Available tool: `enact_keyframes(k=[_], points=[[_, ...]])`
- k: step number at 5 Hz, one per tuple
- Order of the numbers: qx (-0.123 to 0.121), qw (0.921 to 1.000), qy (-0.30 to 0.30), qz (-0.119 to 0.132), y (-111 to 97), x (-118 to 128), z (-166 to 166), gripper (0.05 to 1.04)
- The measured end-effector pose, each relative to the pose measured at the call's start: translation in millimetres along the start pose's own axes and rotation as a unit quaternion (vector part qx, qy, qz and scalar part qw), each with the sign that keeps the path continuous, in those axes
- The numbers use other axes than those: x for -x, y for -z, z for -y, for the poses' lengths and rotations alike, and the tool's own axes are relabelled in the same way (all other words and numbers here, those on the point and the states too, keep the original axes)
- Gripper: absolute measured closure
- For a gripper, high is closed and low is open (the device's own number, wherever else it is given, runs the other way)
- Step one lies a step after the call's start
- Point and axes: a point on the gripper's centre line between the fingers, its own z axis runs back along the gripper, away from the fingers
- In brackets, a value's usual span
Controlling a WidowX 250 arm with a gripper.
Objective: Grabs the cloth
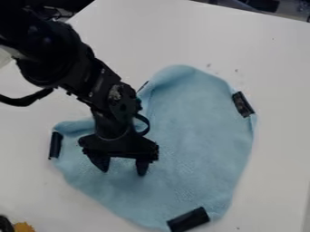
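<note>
Likely lab: robot arm (102,86), tabletop (272,59)

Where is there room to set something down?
The white tabletop looks mostly bare right of the light-blue cloth and beyond it, beside the black robot arm. Crowded: the cloth's left part, by the black gripper.

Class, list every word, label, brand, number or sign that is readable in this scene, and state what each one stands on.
No readable text anywhere.
Blue cloth: no lettering seen.
Black piece at the cloth's right edge: pale marks, too small to tell whether they are print.
Robot arm: a pale patch near the gripper, nothing legible.
White table: no writing seen.
</note>
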Motion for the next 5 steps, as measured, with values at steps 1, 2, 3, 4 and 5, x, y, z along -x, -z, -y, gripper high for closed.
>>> enact_keyframes(k=[1,2,3,4,5], points=[[-0.008,0.9995,-0.012,-0.029,-2.1,12.1,-3.2,0.084],[-0.012,0.9993,-0.015,-0.034,-0.9,17.0,-5.6,0.083],[-0.012,0.9992,-0.017,-0.034,-1.2,21.1,-8.2,0.083],[-0.010,0.9992,-0.015,-0.035,-0.6,22.1,-10.8,0.083],[-0.006,0.9994,-0.015,-0.032,0.7,22.6,-14.8,0.083]])
